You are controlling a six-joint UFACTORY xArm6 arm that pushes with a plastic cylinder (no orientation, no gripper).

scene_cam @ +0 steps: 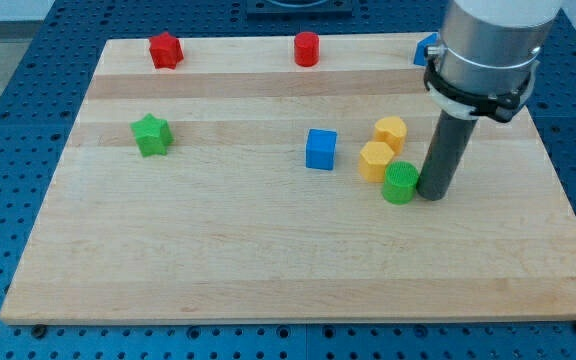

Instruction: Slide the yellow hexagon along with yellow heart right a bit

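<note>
Two yellow blocks sit right of the board's middle. The upper one (pixel 391 132) looks like the heart; the lower one (pixel 376 160) looks like the hexagon, but the shapes are hard to tell apart. They touch each other. A green round block (pixel 400 184) touches the lower yellow block at its lower right. My tip (pixel 434 194) rests on the board just right of the green round block, right of and below both yellow blocks.
A blue cube (pixel 320 149) lies left of the yellow blocks. A green star (pixel 152 134) is at the left. A red star (pixel 166 50) and a red cylinder (pixel 307 48) sit along the top edge. A blue block (pixel 426 48) shows partly behind the arm.
</note>
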